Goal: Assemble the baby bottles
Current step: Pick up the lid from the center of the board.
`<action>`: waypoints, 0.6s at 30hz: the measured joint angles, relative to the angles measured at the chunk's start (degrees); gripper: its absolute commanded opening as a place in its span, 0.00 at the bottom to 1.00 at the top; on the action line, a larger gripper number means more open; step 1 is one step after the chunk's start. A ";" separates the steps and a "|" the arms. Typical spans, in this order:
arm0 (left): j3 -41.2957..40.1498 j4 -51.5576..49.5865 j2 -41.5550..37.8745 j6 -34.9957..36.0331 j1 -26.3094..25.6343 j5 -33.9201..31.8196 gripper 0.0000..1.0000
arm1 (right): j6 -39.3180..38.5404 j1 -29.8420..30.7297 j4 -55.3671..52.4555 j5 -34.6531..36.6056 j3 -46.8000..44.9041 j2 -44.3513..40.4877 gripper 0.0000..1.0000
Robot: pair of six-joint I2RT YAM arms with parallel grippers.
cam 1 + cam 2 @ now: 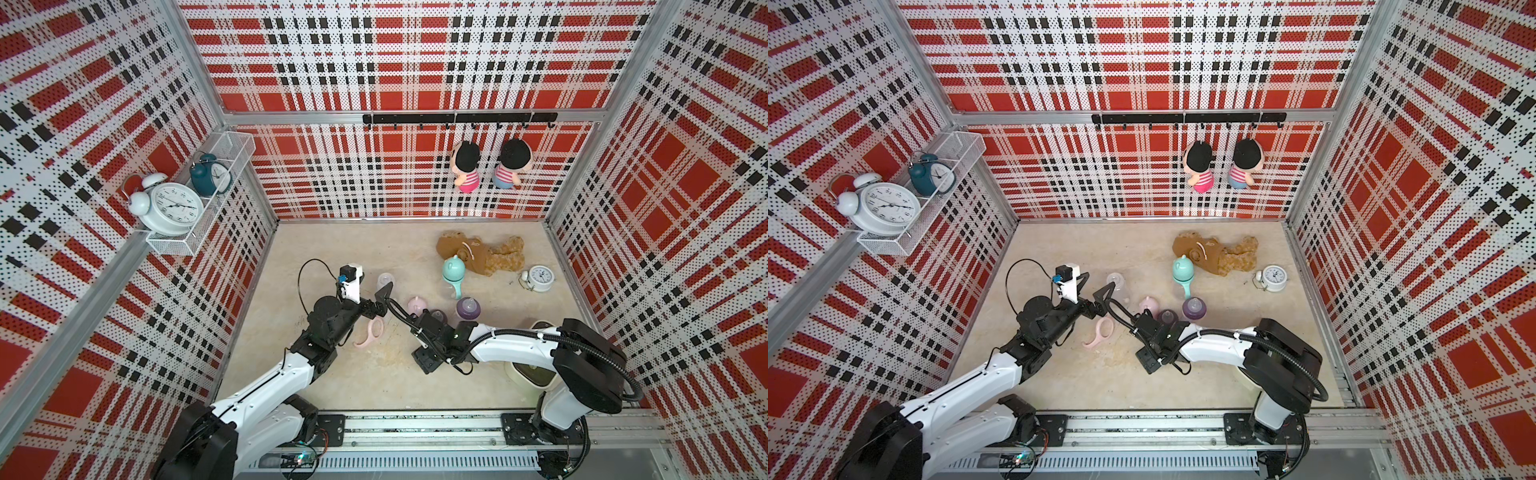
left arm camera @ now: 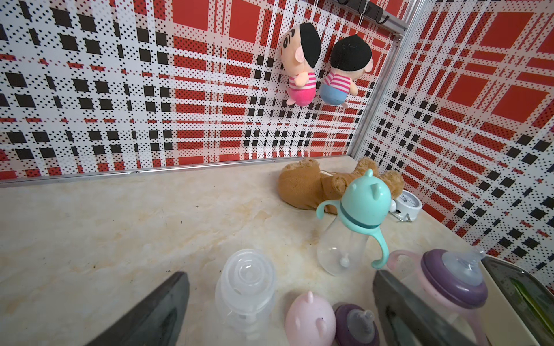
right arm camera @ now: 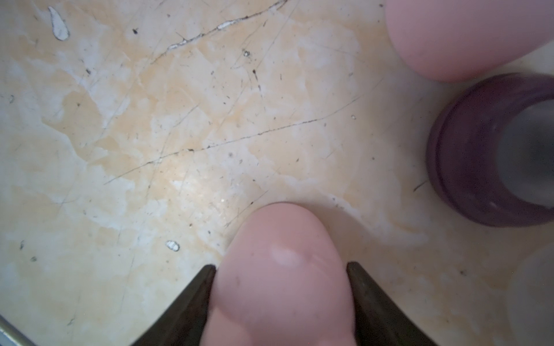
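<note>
My left gripper [image 2: 280, 274] hangs open above a bare clear bottle [image 2: 245, 278], which also shows in a top view [image 1: 384, 279]. Beside the bottle on the table stand a pink eared cap [image 2: 310, 320] and a loose purple collar [image 2: 356, 326] with its teat. A capped mint bottle [image 1: 453, 270] stands further back. Another bottle [image 1: 468, 307] wears a purple collar and pink handles. A loose pink handle ring [image 1: 370, 332] lies near my left arm. My right gripper [image 3: 281, 266] has both fingers against a rounded pink piece [image 3: 281, 299]; cap or handle, I cannot tell.
A brown plush bear [image 1: 482, 253] and a small white alarm clock [image 1: 540, 278] lie at the back right. A cream tray [image 1: 536, 374] sits under my right arm. Two dolls [image 1: 467, 166] hang on the back wall. A wire basket [image 1: 199, 199] with clocks hangs left.
</note>
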 measured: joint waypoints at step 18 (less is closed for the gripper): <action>0.00 0.26 0.68 2.10 -0.90 3.50 0.98 | 0.04 -0.11 -9.20 2.95 6.45 -17.64 0.69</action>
